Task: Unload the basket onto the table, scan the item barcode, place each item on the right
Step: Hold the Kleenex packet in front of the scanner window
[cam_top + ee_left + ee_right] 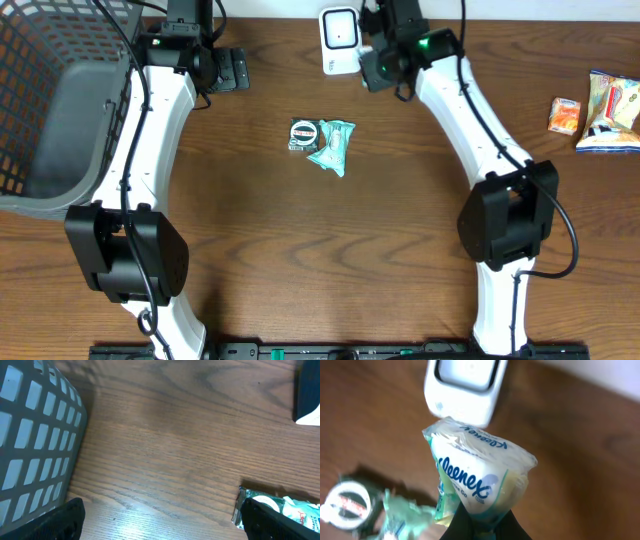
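**A:** Where is the item right now?

**B:** The Kleenex tissue pack (475,475) is up off the table (400,250). The right tool (480,527) has it pinched by its lower end, jaws closed tight on the wrapper. The printed side faces the wrist camera.

**A:** And how close is it to the scanner?

**B:** The pack's top corner sits right at the lower edge of the white scanner (462,385). I cannot tell whether they touch. The scanner stands at the far edge of the table, about midway across.

**A:** What about the other arm?

**B:** The left tool (165,521) is spread wide with nothing between its fingers. It hovers over bare wood just beside the grey basket (35,435) on the left.

**A:** Anything else lying about?

**B:** A small square item (302,135) and a crumpled green packet (332,148) lie touching each other near the middle of the table. At the right edge there are snack packets (610,105) with a small orange packet (565,115) beside them, well apart from both arms.
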